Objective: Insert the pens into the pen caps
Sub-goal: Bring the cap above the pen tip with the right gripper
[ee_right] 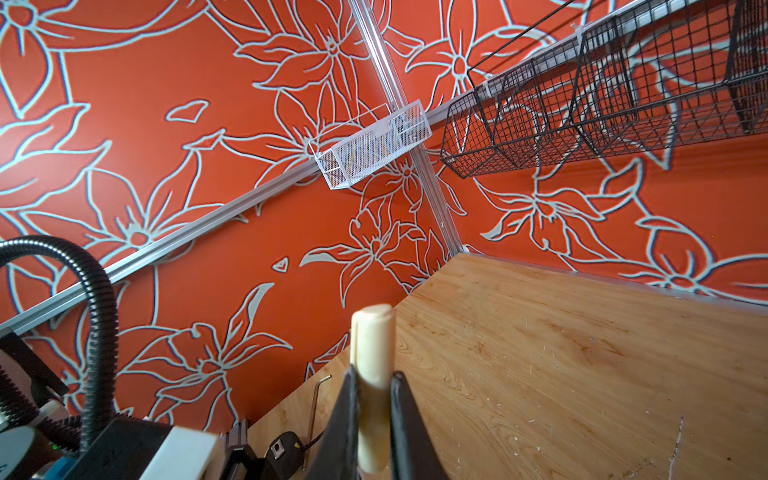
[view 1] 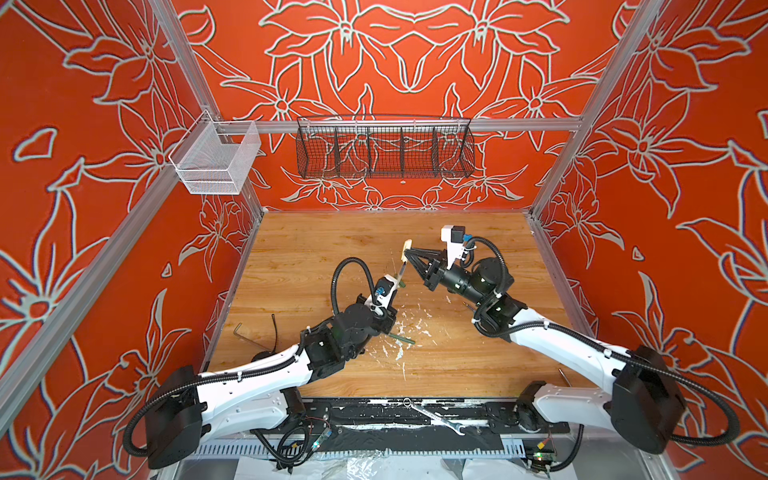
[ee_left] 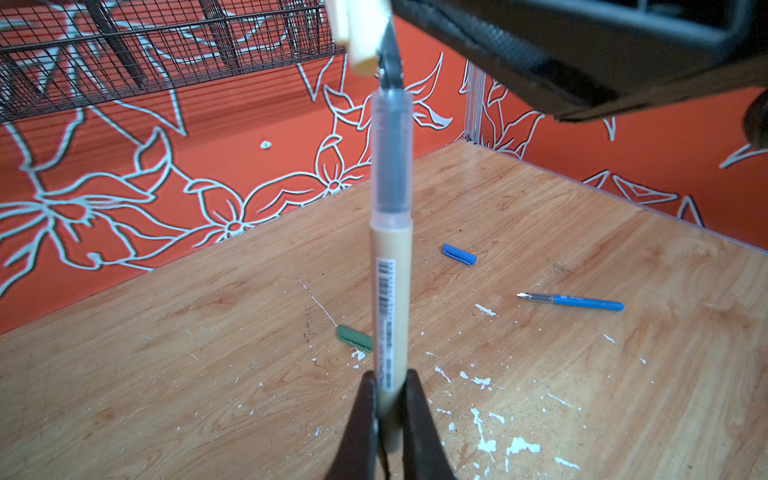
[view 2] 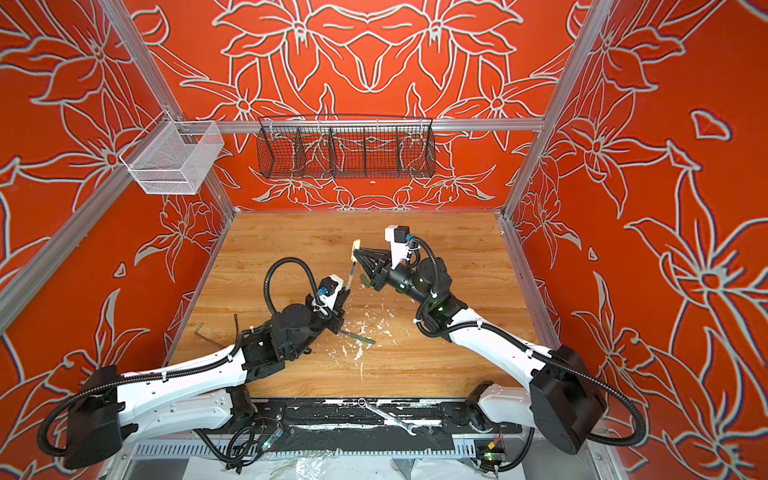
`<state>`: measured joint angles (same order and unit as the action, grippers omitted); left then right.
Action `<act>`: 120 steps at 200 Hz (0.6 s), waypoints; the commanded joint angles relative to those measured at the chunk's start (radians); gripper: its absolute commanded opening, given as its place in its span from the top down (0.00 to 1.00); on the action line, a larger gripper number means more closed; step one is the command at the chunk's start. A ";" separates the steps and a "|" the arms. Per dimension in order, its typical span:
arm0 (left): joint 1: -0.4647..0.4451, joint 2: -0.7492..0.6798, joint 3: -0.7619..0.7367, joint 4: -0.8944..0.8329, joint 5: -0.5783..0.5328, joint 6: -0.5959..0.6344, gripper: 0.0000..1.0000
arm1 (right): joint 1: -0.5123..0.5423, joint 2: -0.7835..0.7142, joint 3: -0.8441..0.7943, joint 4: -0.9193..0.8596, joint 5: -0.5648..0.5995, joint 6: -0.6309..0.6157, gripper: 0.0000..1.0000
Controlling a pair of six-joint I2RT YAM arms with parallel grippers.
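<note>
Above the middle of the wooden table (view 1: 311, 249), I am watching the left gripper (ee_left: 390, 390) clamping the beige pen (ee_left: 390, 291) by the lower end of its barrel. The jaws are closed tight on it, and the dark tip is pointing toward the back wall.

At that tip, the right gripper (ee_right: 374, 372) is pinching the beige cap (ee_right: 372, 336) between closed jaws, with the cap's rounded end showing past the fingertips. In the left wrist view the pen's tip is sitting just beside the cap's open mouth rather than inside it. I cannot tell whether the two are touching. In both top views the cap and pen are lining up nearly end to end.

Below the beige pen, the green cap (ee_left: 354, 338) is lying flat on the wood, partly hidden behind the barrel. On the right arm's side of the pen, the blue cap (ee_left: 459, 254) and the blue pen (ee_left: 577, 301) are lying on the table, apart from each other. Nearer the arm bases than the beige pen, the green pen (view 1: 401, 337) is resting among white paint flecks, one end tucked under the left wrist.

Well away from the beige pen, a hex key (view 1: 245, 334) is lying near the left wall, and a wrench (view 1: 436, 417) is resting on the black front rail.
</note>
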<state>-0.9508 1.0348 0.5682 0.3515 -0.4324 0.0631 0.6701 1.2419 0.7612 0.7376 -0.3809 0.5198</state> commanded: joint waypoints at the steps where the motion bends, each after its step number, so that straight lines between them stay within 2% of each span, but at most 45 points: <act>1: -0.004 -0.012 -0.005 0.013 -0.001 -0.002 1.00 | 0.009 -0.003 -0.021 0.024 -0.008 0.016 0.91; 40: 0.006 -0.001 -0.001 0.015 0.019 -0.017 1.00 | 0.013 -0.020 -0.037 0.042 0.011 0.014 0.91; 120: 0.007 0.002 -0.004 0.001 0.020 -0.025 1.00 | 0.012 -0.067 0.032 0.002 0.025 -0.038 0.92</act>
<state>-0.9489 1.0363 0.5682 0.3492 -0.4156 0.0441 0.6765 1.2156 0.7475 0.7341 -0.3626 0.4995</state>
